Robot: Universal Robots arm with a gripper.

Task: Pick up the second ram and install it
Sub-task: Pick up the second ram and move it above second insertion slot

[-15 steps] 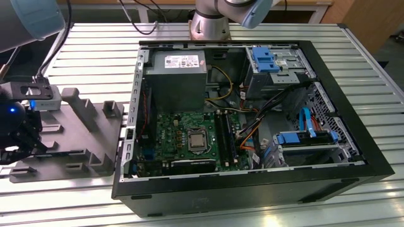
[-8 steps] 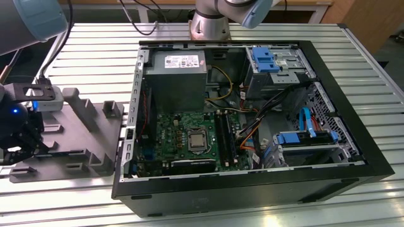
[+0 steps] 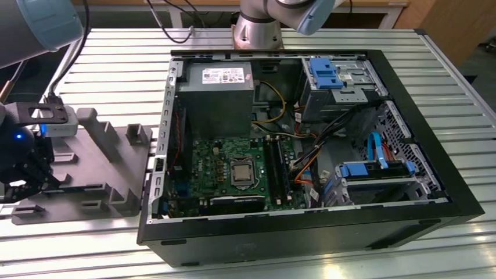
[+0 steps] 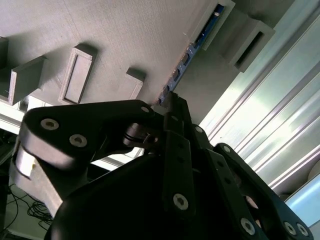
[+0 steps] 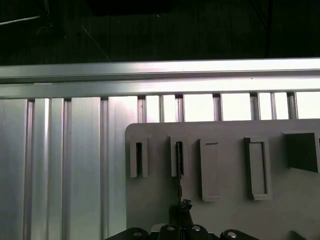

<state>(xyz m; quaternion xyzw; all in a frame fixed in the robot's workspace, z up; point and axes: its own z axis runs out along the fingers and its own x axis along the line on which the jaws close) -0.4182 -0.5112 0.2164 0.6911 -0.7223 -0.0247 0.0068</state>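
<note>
Bright, even light. Glare whitens the table (image 5: 200, 107) in both wrist views; the gripper (image 4: 169, 99) looms dark, the case (image 3: 310, 232) interior dim.

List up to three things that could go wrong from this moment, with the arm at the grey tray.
1. The pincer appears shut on just one end of the second ram; the thin stick might twist or slip.
2. The ram stands in a narrow slot of the grey tray; a skewed lift could jam it.
3. Orange cables lie beside the memory sockets in the open case; they might snag.
</note>
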